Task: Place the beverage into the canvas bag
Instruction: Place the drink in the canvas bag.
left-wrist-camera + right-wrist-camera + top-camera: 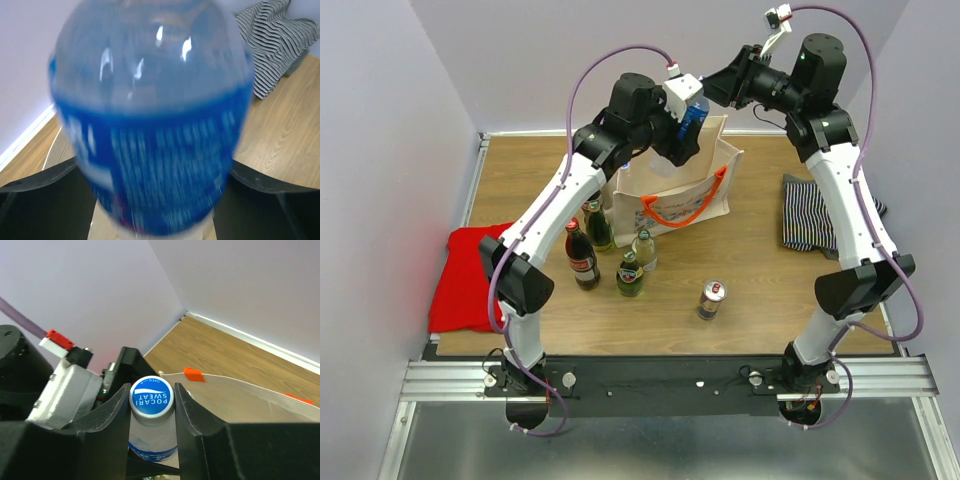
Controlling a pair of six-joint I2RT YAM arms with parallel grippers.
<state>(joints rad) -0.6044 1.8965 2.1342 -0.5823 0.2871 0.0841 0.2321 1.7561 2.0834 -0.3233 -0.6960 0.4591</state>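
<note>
The beverage point(693, 115) is a clear plastic bottle with a blue label and a blue cap, held in the air over the canvas bag point(670, 195). The cream bag stands open at the back centre of the table with orange handles. My right gripper point(151, 400) is shut on the bottle's cap point(151, 396) from the right side. My left gripper point(155, 185) stands open around the bottle's body point(150, 125), which is blurred and fills that view. The bag's rim point(240, 385) and its orange tab point(193, 374) lie just beyond the cap.
Several glass bottles point(583, 255) stand in front of the bag at the left, and a can point(711, 298) stands alone nearer the front. A red cloth point(470, 275) lies at the left edge, a striped cloth point(815, 215) at the right.
</note>
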